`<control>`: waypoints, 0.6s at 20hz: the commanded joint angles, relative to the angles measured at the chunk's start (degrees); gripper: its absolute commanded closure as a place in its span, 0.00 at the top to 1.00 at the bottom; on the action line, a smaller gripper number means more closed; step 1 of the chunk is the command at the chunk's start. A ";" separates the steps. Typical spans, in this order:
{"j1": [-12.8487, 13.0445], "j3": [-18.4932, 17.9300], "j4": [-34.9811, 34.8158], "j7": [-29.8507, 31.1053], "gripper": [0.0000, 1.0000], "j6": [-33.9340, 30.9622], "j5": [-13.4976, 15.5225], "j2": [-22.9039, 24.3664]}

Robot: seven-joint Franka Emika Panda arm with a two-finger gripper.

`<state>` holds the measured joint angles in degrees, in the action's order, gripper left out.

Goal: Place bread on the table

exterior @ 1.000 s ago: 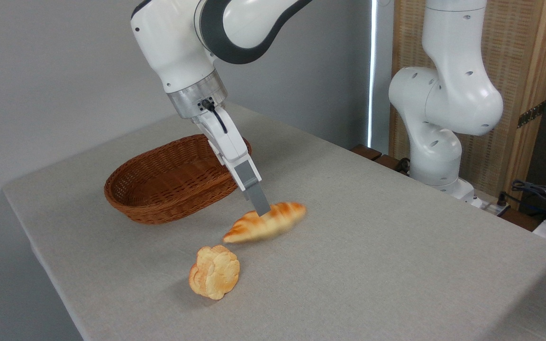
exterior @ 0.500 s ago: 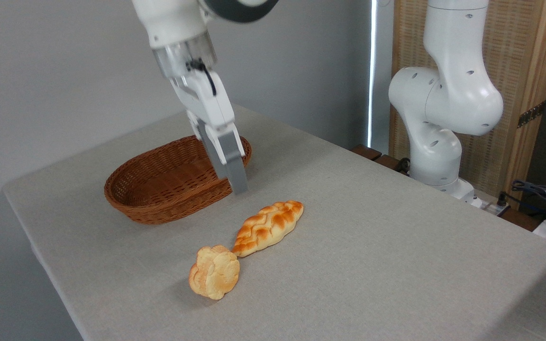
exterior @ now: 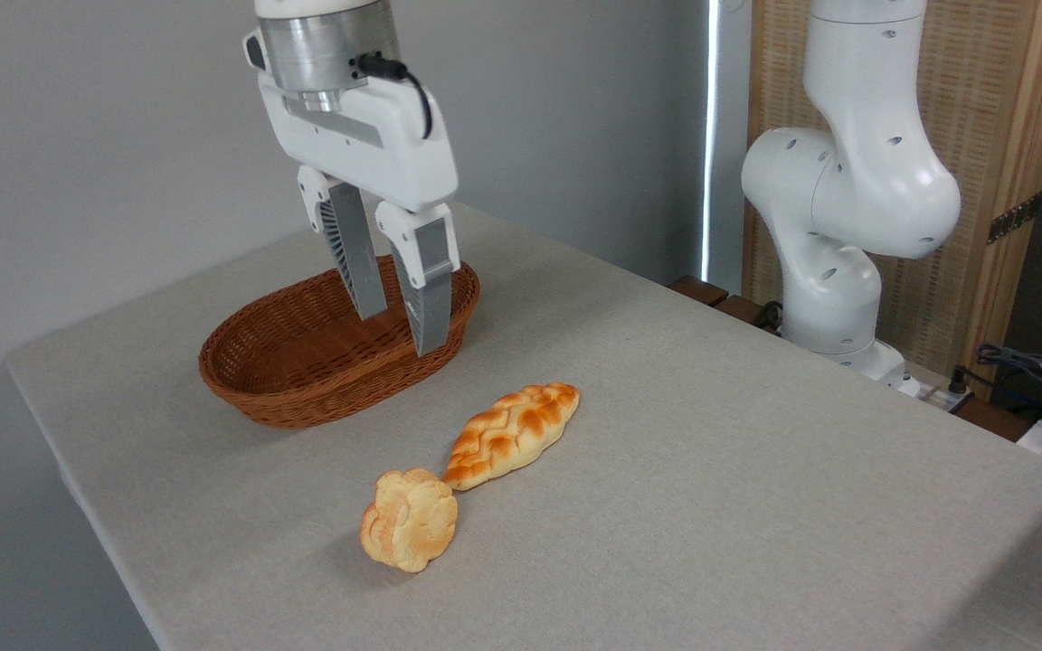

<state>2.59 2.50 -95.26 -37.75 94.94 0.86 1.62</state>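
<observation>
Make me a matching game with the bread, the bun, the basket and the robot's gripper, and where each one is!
Things:
1. braided bread
2. round bun
3. basket
4. gripper

Places or states:
A. empty, at the back left of the table
B. open, up in the air above the basket
C. nearest the front edge of the table
D. lying flat on the cloth between the bun and the basket

Pairs: 1-D, 2-C, 3-A, 4-B

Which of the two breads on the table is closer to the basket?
The braided loaf; it lies nearer the basket than the round bun, which sits toward the table's front edge.
</observation>
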 commanded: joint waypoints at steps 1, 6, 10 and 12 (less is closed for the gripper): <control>0.67 -6.09 3.41 0.31 1.00 -2.74 6.42 -0.13; 0.67 -5.49 3.41 0.84 1.00 -2.74 7.23 0.23; 0.67 -4.61 3.41 0.40 1.00 -2.74 7.23 0.23; 0.67 -4.35 3.41 0.48 1.00 -2.74 7.14 0.14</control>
<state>3.13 -2.36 -92.56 -37.73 93.47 7.23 1.84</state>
